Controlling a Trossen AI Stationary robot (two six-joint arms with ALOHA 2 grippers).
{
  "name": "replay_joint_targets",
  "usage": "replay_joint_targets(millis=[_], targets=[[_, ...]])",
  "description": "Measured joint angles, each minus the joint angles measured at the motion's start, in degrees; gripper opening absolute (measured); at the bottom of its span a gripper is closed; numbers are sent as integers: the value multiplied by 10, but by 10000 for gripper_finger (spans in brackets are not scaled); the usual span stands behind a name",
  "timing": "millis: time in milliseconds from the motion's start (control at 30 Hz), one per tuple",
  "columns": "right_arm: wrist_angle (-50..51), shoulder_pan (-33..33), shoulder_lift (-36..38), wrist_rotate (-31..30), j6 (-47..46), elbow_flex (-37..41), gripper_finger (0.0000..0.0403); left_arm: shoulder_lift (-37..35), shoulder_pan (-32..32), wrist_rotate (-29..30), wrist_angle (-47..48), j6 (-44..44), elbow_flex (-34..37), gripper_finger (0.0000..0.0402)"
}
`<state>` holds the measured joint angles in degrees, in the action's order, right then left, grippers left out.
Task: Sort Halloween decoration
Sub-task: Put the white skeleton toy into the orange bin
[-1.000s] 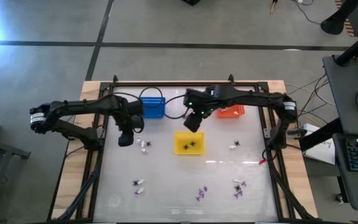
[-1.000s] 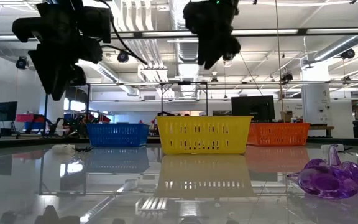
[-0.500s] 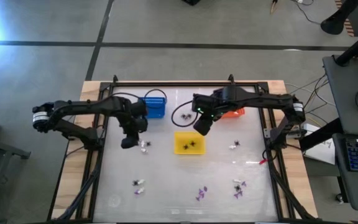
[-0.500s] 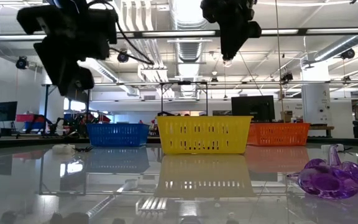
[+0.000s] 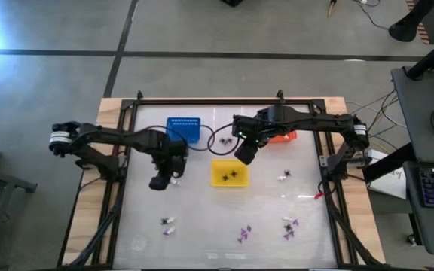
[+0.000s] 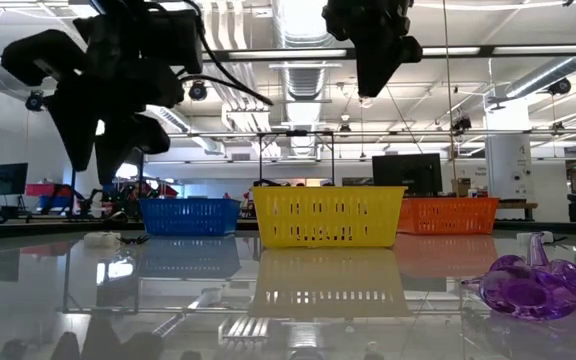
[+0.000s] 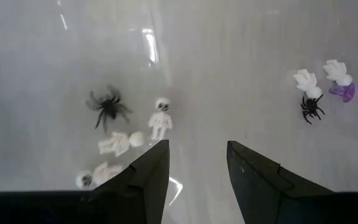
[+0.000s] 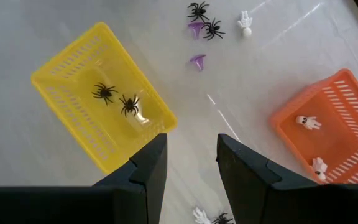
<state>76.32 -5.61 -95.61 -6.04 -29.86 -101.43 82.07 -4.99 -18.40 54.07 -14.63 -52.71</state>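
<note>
No writing reads anywhere — left pincer [image 7: 193, 177] gapes empty over 3 white skeletons [image 7: 161, 117]; right pincer [image 8: 187, 163] open, empty.

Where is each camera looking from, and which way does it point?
High view: above the table, looking straight down; both arms show, left gripper, right gripper.
Low view: at table-top height, looking across; arms hang from above.
Left wrist view: looks down past its open jaws at white skeletons and a black spider.
Right wrist view: looks down past its open jaws at the yellow basket.
Shared: high and right wrist views both show the yellow basket and orange basket.
</note>
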Motion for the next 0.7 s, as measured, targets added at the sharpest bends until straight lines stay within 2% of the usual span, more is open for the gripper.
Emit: replay_joint_targets(millis=[100, 300, 700], targets=[[0, 1, 0, 0, -2, 0, 132, 18, 10, 5, -29, -1, 0, 140], [0, 3, 0, 0, -2, 0, 132, 50, 9, 53, -44, -2, 1, 137], [1, 24, -1, 0, -12, 0, 132, 56, 9, 35, -117, 31, 71, 137]])
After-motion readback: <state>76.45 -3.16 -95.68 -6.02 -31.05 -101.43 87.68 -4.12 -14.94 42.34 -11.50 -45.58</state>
